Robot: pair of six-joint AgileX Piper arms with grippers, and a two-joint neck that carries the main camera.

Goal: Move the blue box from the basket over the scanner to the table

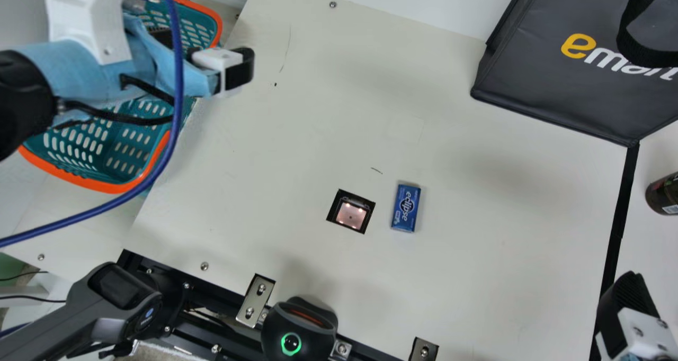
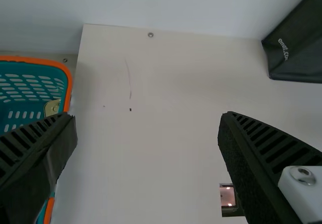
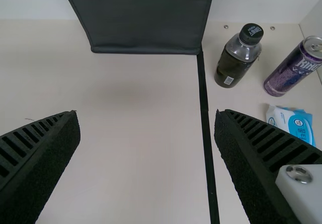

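The blue box (image 1: 406,207) lies flat on the cream table (image 1: 328,123), just right of the square scanner window (image 1: 350,215), not touching it. My left gripper (image 1: 212,67) is at the upper left of the main view, over the basket's table-side edge, away from the box. In the left wrist view that gripper (image 2: 148,133) has its fingers wide apart with nothing between them. The teal basket (image 1: 85,180) with an orange rim stands left of the table. At the main view's lower right corner is my right gripper (image 1: 627,308); in the right wrist view the same gripper (image 3: 147,133) is open and holds nothing.
A dark bag (image 1: 561,86) stands at the back right. Beyond the black tape line are a bottle (image 3: 239,55), a purple can (image 3: 294,67) and a white-blue packet (image 3: 292,124). A hand-held scanner (image 1: 124,297) and a round black device (image 1: 299,326) sit along the front edge.
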